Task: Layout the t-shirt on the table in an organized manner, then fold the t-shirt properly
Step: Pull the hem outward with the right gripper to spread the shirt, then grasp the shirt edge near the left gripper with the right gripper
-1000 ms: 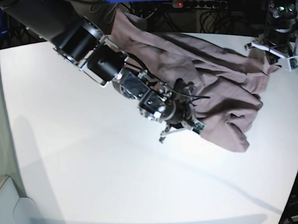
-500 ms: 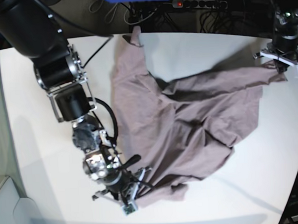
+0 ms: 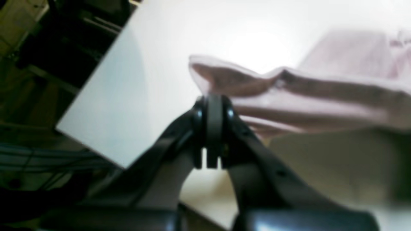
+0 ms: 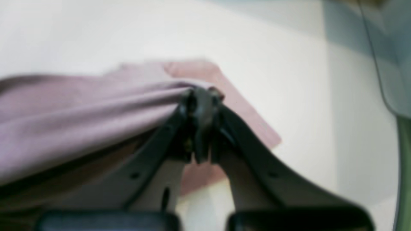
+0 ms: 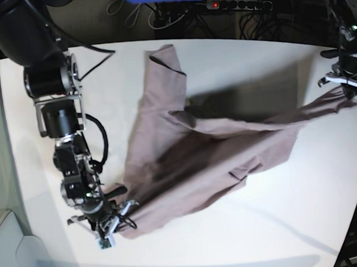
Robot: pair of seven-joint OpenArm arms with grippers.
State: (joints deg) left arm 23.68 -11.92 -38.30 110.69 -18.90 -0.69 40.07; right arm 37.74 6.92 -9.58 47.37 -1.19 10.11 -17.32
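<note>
**T-shirt stretched between both arms**

The t-shirt (image 5: 198, 162) is pulled taut across the table (image 5: 232, 238), partly raised and casting a shadow, one sleeve lying flat toward the far edge. The right gripper (image 5: 114, 220) is clamped tight on a cloth corner near the table's front. The left gripper (image 5: 345, 86) pinches the opposite corner, jaws fully closed, at the table's edge.

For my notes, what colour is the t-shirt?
Plain dusty pink t-shirt, shown best in the base view.
</note>
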